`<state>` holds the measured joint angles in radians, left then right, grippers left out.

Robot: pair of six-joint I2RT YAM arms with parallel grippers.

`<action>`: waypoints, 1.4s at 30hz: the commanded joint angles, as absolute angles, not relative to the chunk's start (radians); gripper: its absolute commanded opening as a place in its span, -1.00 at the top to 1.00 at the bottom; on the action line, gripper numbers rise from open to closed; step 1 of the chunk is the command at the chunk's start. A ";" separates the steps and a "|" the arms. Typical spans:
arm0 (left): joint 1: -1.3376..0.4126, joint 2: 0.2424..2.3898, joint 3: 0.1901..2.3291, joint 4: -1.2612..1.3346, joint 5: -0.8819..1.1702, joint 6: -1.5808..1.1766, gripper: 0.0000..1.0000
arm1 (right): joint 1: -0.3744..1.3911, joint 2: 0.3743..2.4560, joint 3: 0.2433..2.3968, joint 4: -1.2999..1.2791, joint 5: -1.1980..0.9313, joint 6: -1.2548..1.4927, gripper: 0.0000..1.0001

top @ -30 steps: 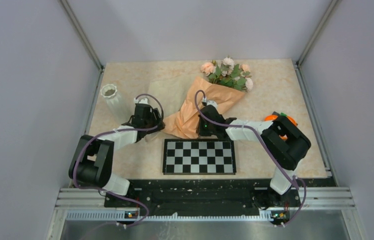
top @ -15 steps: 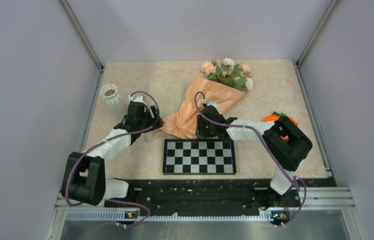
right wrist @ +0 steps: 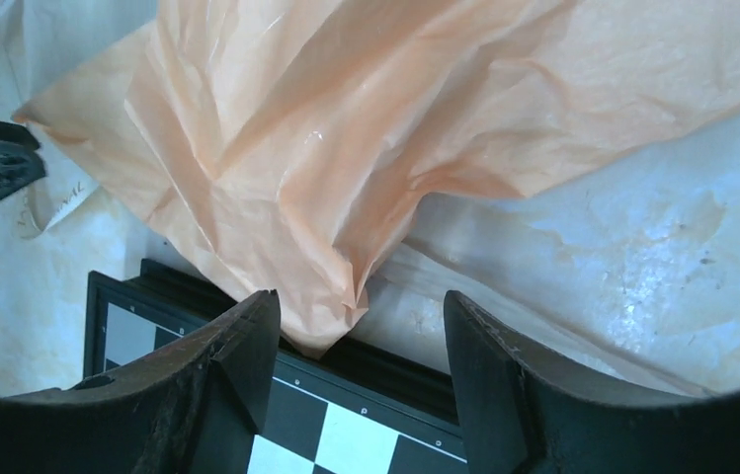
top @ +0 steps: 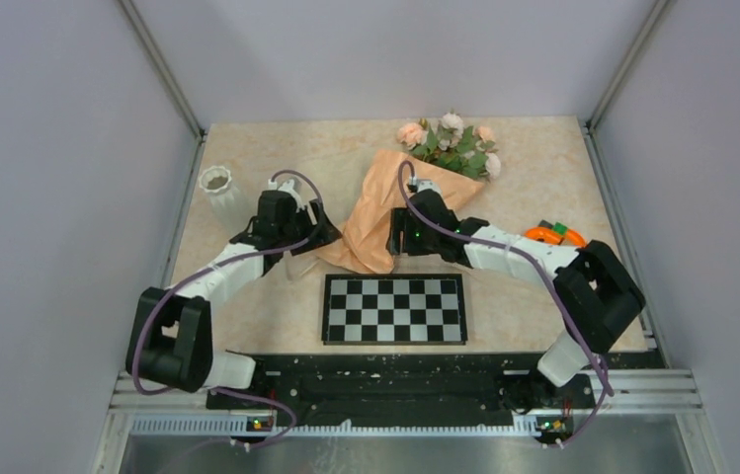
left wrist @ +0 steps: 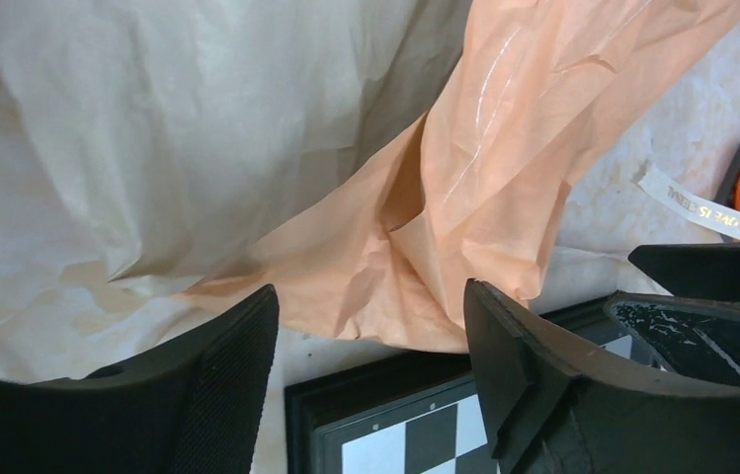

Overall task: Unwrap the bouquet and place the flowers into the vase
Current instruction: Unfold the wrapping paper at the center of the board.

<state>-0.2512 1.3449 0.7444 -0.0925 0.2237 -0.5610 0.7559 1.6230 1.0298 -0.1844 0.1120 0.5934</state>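
Observation:
The bouquet [top: 423,183] lies slanted across the table's middle. Its peach and pink flowers [top: 452,144] stick out at the far end, and its peach paper [top: 377,225] narrows toward the chessboard. Beige paper [left wrist: 148,148] spreads under it on the left, and a cream ribbon [left wrist: 694,202] lies loose on the table. The ribbed white vase [top: 219,194] stands upright at far left. My left gripper [top: 320,235] [left wrist: 370,341] is open just left of the paper's narrow end, holding nothing. My right gripper [top: 403,243] [right wrist: 358,331] is open over the same end, and the paper's tip [right wrist: 331,316] reaches just between its fingertips.
A black-and-white chessboard [top: 393,308] lies close in front of the paper's tip, under both grippers. An orange and green object [top: 553,235] sits at the right, by the right arm's elbow. Side walls bound the table left and right.
My right gripper has opened, let go of the paper and shifted slightly farther along the bouquet. Its elbow swung right, uncovering the orange object. My left gripper moved right toward the paper.

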 commanded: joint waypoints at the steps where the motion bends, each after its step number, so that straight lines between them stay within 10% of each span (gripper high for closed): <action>1: -0.262 1.423 0.810 -0.008 0.316 -0.596 -0.40 | 0.721 1.625 1.119 -0.186 0.068 0.571 -0.19; 18: -0.261 1.557 0.800 0.005 0.212 -0.565 -0.11 | 0.670 1.862 1.208 -0.117 -0.068 0.578 0.14; 42: -0.317 1.416 0.729 0.092 0.317 -0.792 -0.36 | 0.595 1.529 1.114 -0.238 0.037 0.537 -0.22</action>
